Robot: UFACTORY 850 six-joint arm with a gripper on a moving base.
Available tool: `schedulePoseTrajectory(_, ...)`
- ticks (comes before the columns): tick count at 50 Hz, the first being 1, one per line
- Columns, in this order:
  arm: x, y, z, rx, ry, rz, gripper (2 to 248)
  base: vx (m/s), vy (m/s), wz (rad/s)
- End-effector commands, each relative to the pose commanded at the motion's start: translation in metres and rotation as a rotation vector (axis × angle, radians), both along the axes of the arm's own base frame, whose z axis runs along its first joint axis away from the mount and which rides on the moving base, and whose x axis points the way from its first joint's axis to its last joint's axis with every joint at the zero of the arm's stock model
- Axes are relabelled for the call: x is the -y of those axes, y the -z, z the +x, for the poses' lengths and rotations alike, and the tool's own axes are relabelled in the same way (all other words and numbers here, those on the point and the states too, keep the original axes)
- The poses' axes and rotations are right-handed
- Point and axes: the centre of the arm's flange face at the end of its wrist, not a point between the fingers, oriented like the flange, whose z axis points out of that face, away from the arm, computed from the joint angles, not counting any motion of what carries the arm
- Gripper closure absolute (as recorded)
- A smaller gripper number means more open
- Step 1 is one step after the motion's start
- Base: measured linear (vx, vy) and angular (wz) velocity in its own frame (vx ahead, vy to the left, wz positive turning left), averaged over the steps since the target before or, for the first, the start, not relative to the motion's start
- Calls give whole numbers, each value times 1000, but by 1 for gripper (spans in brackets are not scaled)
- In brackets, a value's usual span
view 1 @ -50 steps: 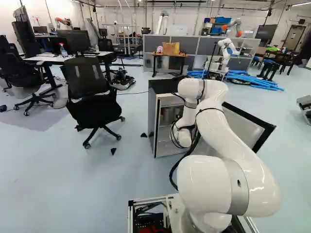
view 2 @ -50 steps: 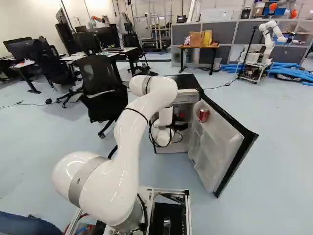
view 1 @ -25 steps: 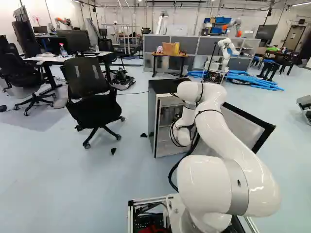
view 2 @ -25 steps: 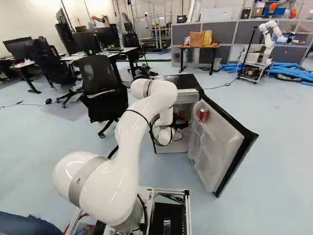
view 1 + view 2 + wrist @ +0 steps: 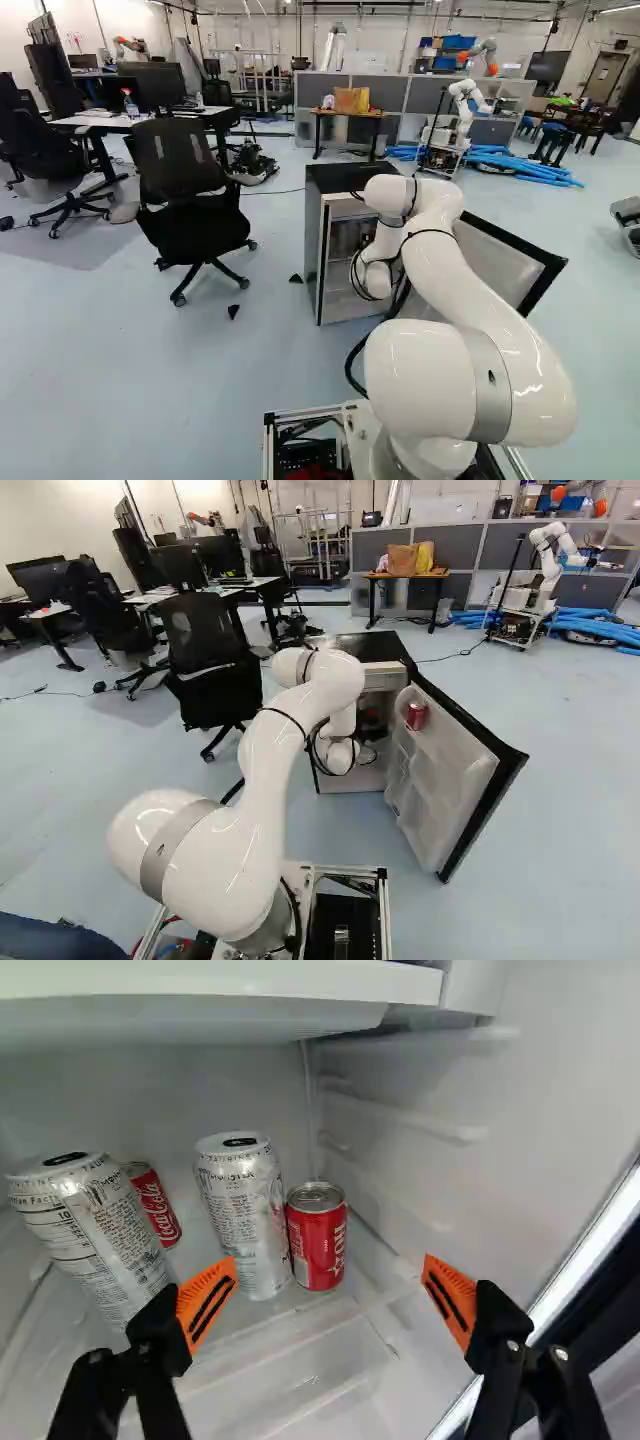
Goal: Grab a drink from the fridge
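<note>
The fridge (image 5: 316, 240) stands ahead with its door (image 5: 440, 770) swung wide; a red can (image 5: 416, 716) sits on the inside of that door. My arm reaches into the fridge, and its wrist hides the gripper in the base views. In the wrist view my gripper (image 5: 331, 1260) is open, nothing held. A short red can (image 5: 318, 1238) stands ahead, between the lines of the two fingers. Touching or nearly touching it is a tall silver can (image 5: 243, 1215). Another silver can (image 5: 95, 1240) stands beyond one finger, a second red can (image 5: 155, 1205) behind it.
Above the cans hangs a white compartment (image 5: 200, 1020); the ribbed side wall (image 5: 420, 1140) rises beside them. Left of the fridge stands a black office chair (image 5: 190, 190). Another robot (image 5: 550, 565) and blue tubes (image 5: 590, 625) are farther back.
My arm's wrist and elbow have shifted slightly, the wrist a little to the right in the right base view. The base, fridge and door have not moved.
</note>
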Motion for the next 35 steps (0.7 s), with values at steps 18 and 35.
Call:
schedulePoseTrajectory(18,0,0,0,0,0,0,30,0,0,0)
schedulePoseTrajectory(35,0,0,0,0,0,0,64,0,0,0)
